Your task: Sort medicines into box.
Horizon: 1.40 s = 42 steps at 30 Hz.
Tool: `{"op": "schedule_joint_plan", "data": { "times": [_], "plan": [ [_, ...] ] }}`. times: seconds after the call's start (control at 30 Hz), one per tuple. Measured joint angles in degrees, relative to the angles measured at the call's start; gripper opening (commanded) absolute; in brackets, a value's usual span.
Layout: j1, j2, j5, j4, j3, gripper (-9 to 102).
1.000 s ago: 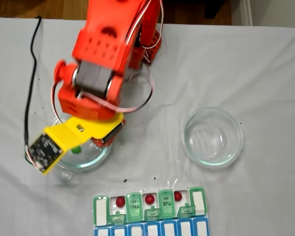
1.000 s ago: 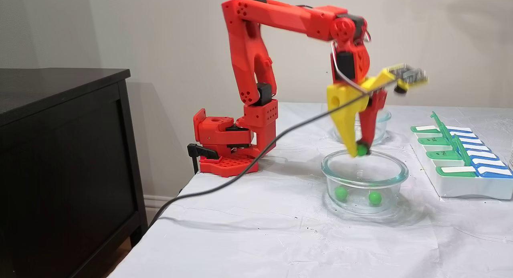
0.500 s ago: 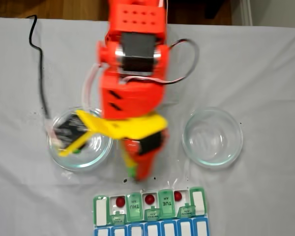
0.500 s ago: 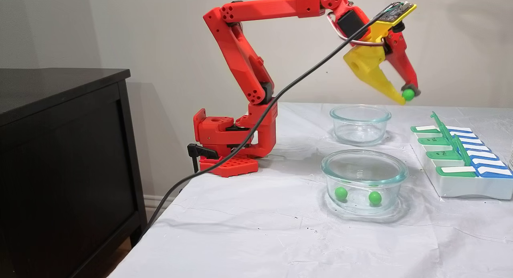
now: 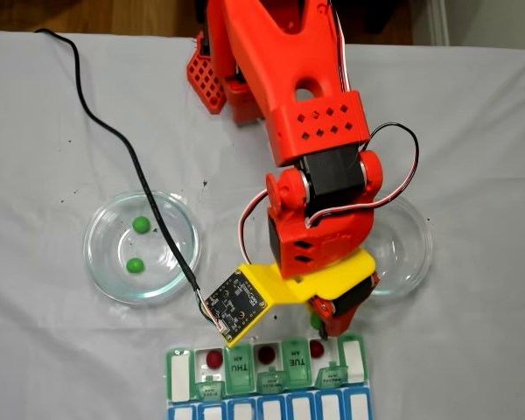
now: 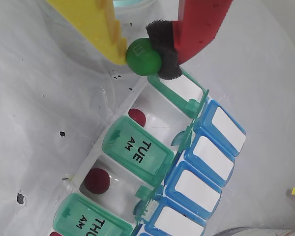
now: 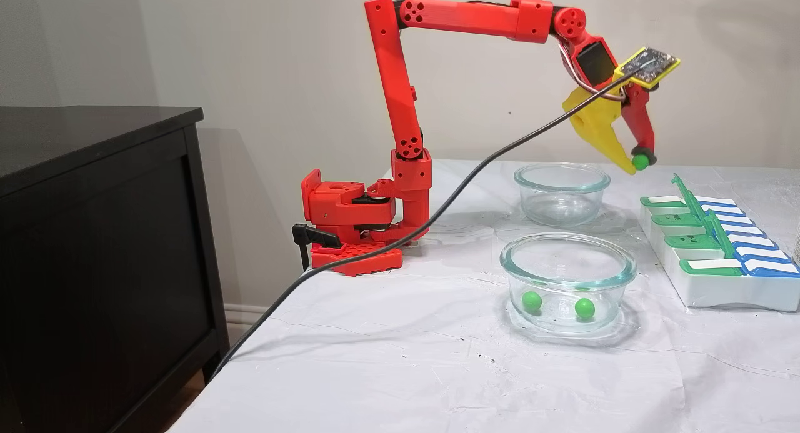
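My gripper [image 6: 145,54] is shut on a green pill [image 6: 143,56], pinched between the yellow finger and the red finger's black pad. In a fixed view the gripper [image 7: 638,160] hangs in the air above the far end of the box [image 7: 725,292]. From above, the fingertips [image 5: 318,322] sit just over the box's [image 5: 170,385] upper edge near its right end. Three red pills [image 5: 213,358] [image 5: 265,354] [image 5: 317,350] lie in open compartments beside green lids marked TUE [image 6: 135,147] and THU. Two green pills [image 5: 140,224] [image 5: 135,264] rest in the left glass dish [image 5: 101,262].
A second glass dish [image 5: 411,249] with nothing in it sits partly under the arm. The black camera cable [image 5: 114,140] crosses the left dish. The arm's red base [image 7: 350,233] stands at the table's far edge, and a black cabinet [image 7: 94,233] is beside the table.
The gripper lifted the green pill out of the left dish, swung across the table and now holds it over the box's right end.
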<state>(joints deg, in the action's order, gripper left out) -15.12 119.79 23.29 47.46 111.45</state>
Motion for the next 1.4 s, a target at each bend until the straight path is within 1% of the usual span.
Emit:
{"op": "schedule_joint_plan", "data": {
  "times": [0.13, 0.33, 0.67, 0.93, 1.3, 1.4],
  "plan": [
    [-0.70, -0.70, 0.26, -0.18, 0.00, 0],
    [-0.70, -2.37, 0.26, -3.08, 0.00, 0],
    [-0.70, -7.29, 0.53, -3.78, -1.32, 0],
    [-0.62, -7.65, 2.81, -8.79, -1.41, 0],
    [-0.18, -12.13, 4.22, -9.84, -2.29, 0],
    [0.00, -12.13, 4.57, -12.22, -2.29, 0]
  ]
}}
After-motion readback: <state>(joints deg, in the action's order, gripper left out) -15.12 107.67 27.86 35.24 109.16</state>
